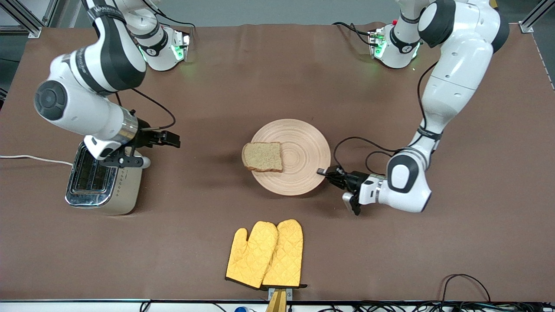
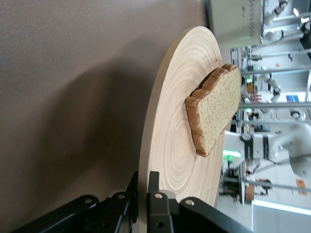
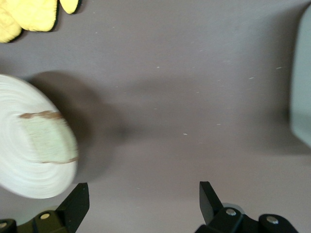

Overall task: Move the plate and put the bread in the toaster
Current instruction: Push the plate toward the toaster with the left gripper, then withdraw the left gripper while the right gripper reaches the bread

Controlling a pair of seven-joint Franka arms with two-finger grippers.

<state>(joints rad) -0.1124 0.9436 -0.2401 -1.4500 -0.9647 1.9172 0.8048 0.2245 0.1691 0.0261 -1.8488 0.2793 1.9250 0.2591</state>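
The plate (image 1: 299,160) is held up over the middle of the table. The bread (image 1: 262,156) lies flat on it, overhanging the rim toward the right arm's end. My left gripper (image 1: 324,172) is low at the plate's edge toward the left arm's end. In the left wrist view the gripper (image 2: 144,187) is shut on the rim of the plate (image 2: 170,136), with the bread (image 2: 214,109) farther along it. The toaster (image 1: 102,180) stands at the right arm's end, slots up. My right gripper (image 1: 174,141) is open and empty, over bare table beside the toaster. In the right wrist view the plate (image 3: 19,165) and bread (image 3: 48,138) are at the left edge.
Two yellow oven mitts (image 1: 266,255) lie nearer the front camera than the plate, close to the table's front edge; they also show in the right wrist view (image 3: 29,12). The toaster's white cord (image 1: 30,158) runs off the right arm's end of the table.
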